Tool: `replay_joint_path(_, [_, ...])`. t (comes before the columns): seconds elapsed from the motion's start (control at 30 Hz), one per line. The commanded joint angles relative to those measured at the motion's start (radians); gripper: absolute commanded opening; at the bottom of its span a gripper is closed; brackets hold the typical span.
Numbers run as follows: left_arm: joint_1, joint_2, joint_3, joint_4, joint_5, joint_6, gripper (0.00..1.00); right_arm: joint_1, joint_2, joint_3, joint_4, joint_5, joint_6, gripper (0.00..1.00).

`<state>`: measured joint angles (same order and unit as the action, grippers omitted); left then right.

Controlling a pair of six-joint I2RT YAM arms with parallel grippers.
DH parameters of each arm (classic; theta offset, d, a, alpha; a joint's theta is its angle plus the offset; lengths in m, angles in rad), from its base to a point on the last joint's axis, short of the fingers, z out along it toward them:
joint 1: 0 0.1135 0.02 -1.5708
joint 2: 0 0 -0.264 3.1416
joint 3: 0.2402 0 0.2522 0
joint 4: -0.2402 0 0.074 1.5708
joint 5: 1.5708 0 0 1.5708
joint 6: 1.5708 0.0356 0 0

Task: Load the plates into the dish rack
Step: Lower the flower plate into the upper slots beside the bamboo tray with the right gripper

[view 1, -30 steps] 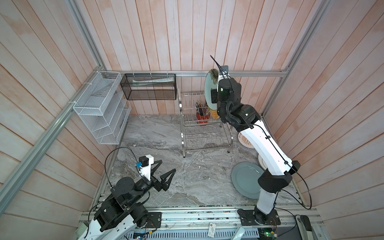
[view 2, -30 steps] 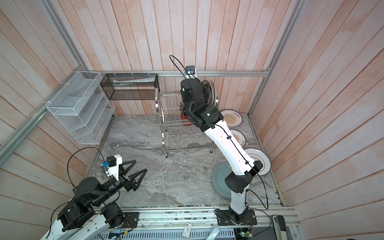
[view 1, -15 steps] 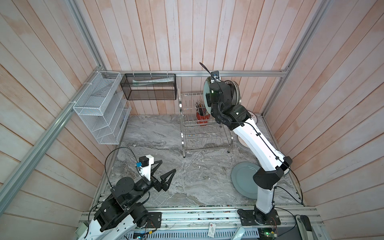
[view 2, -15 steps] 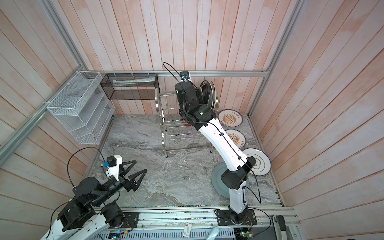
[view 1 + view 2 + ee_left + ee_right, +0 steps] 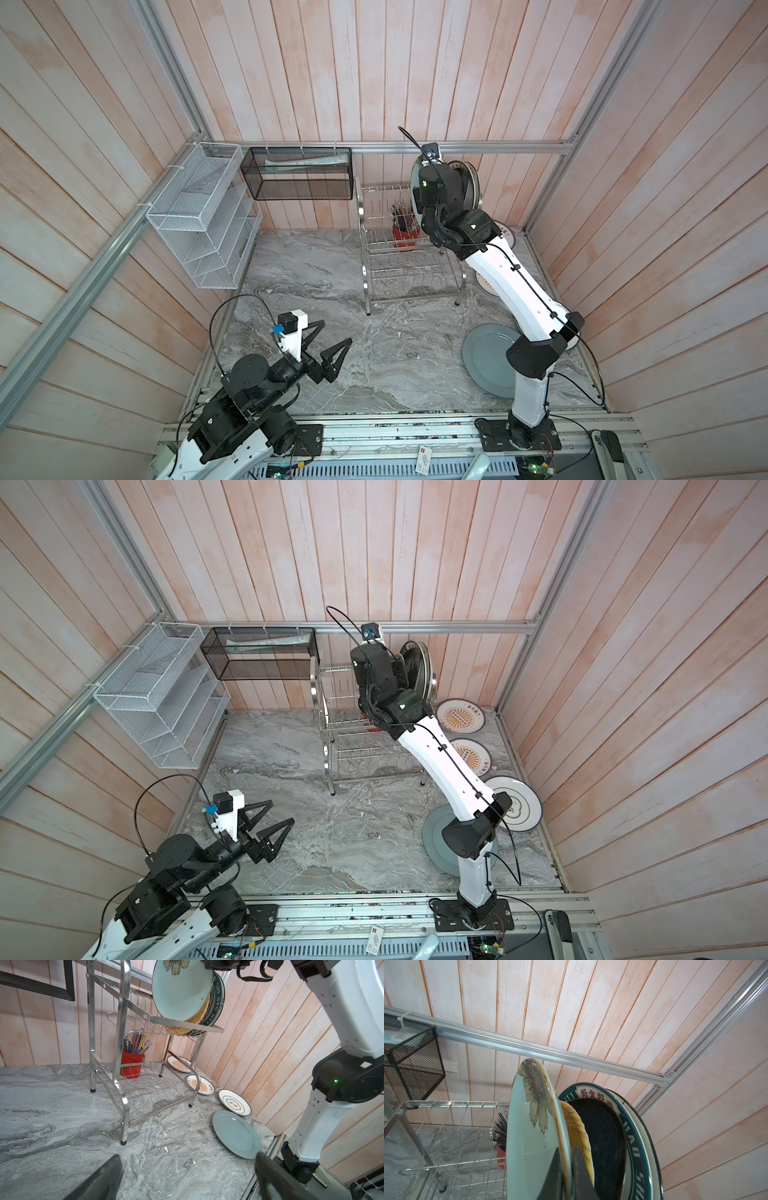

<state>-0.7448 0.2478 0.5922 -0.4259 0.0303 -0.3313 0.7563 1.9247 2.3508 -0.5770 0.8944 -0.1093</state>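
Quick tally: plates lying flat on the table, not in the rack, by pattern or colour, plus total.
Orange-sunburst plates: 2
Dark-emblem white plate: 1
Grey-blue plate: 1
Total: 4

Both top views look steeply down on the whole worktop (image 5: 395,340). The left wrist view faces the dish rack (image 5: 121,1022) far beyond its jaws. The right wrist view is close on the mint plate (image 5: 529,1136) between its jaws.
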Motion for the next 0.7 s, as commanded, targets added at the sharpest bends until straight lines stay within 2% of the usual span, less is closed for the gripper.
replay_joint_path(0.0, [0.004, -0.003, -0.010, 0.026, 0.022, 0.019, 1.00, -0.011, -0.027, -0.007, 0.098, 0.034, 0.009, 0.00])
replay_joint_path(0.67, [0.008, -0.005, -0.009, 0.026, 0.027, 0.019, 1.00, 0.001, -0.052, -0.098, 0.026, 0.013, 0.086, 0.00])
